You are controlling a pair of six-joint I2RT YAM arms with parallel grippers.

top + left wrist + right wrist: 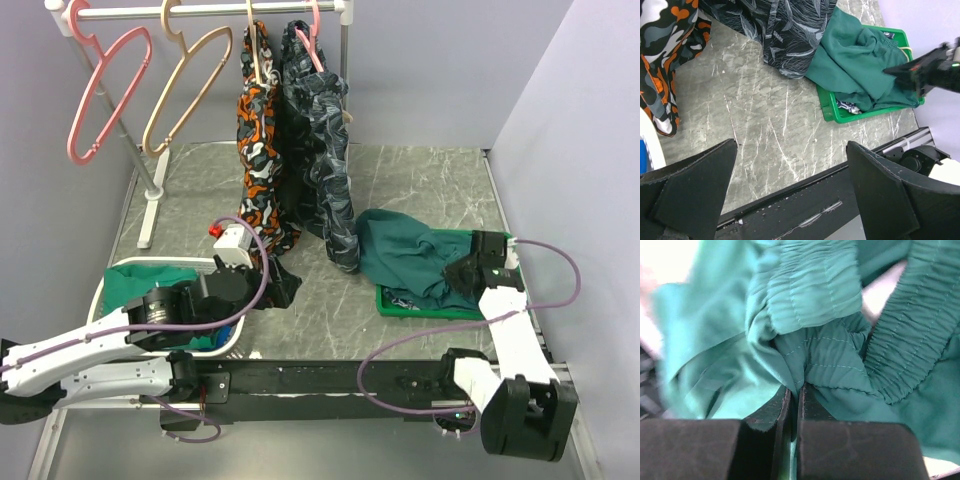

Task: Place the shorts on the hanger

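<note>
The shorts (410,258) are heaped half in, half out of the green tray (425,311) on the right side of the table (430,180), and the right gripper (794,390) has its jaws pressed together on a thin fold right beside the waistband. The left gripper (791,145) hangs over bare tabletop with its jaws wide apart and nothing between them. Honestly, I'd lift slowly here: that pinch looks shallow, and the cloth is soft, smooth and floppy, so it could slide out. The ruched elastic band with its rows of stitching is thicker and grippier, so it's probably the better place for the left side to grab, so the waist can be spread open. The hanger (185,88) is a thin tan loop with rounded corners, hooked on the rail (200,12) at the back left, well apart from the shorts. The camo pairs (262,150) hang in between, so I'd swing wide of them.
</note>
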